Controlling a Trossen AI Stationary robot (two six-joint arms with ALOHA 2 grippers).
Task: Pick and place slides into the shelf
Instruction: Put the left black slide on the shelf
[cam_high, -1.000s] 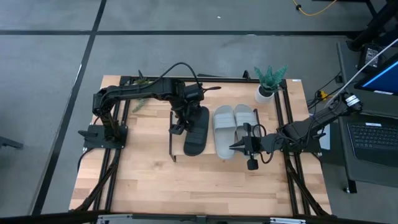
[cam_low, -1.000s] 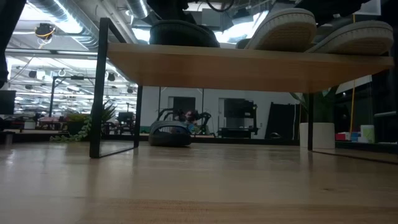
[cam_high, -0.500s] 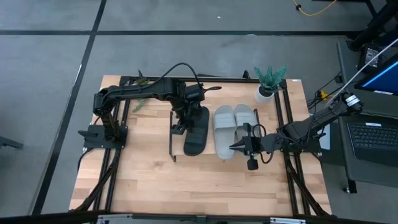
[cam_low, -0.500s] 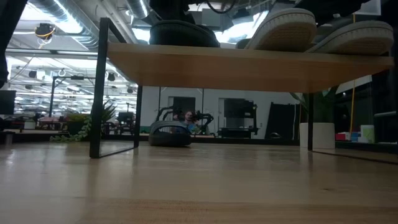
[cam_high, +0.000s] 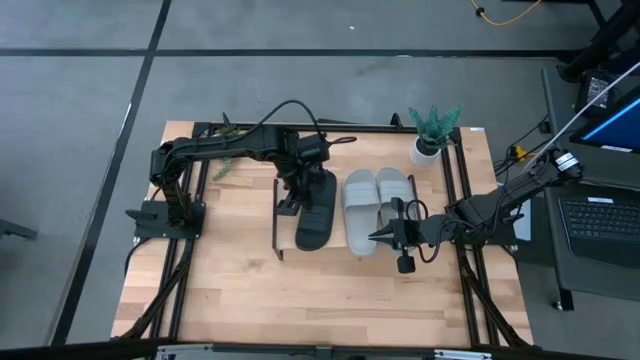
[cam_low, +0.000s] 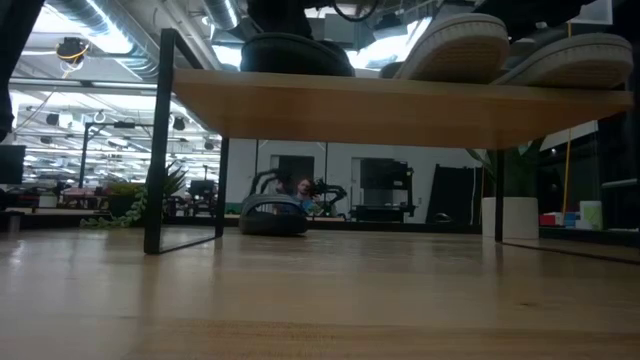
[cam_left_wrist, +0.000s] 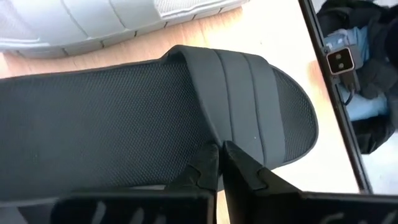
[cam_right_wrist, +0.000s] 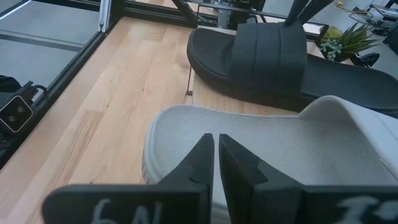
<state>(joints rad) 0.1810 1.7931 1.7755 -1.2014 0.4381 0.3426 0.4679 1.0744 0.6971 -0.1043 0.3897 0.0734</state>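
Observation:
The shelf (cam_low: 400, 105) stands on the table, with its black wire end frame (cam_high: 276, 222) at its left end. One black slide (cam_high: 313, 212) lies on it, a little askew. Two light grey slides (cam_high: 362, 210) (cam_high: 393, 192) lie beside it, toward the table's right. In the low view their soles rest on the board's top (cam_low: 455, 45). My left gripper (cam_high: 290, 200) is shut at the black slide's left side, by the strap (cam_left_wrist: 239, 93). My right gripper (cam_high: 384, 237) is shut at the near end of a grey slide (cam_right_wrist: 249, 155). The second black slide is hidden. My left gripper's shut fingertips (cam_left_wrist: 210, 154) stand at the strap's edge (cam_left_wrist: 208, 134) on the black slide, coming from above. I cannot tell whether they touch it. My right gripper's shut fingertips (cam_right_wrist: 202, 152) stand level over the grey slide's near end (cam_right_wrist: 180, 134). I cannot tell whether they touch it.
A small potted plant (cam_high: 430, 135) stands at the table's far right corner. A low dark rounded thing (cam_low: 272, 215) shows beyond the shelf in the low view. Bare wooden tabletop (cam_high: 300, 300) stretches along the near side. A laptop (cam_high: 600, 225) sits off the table's right edge.

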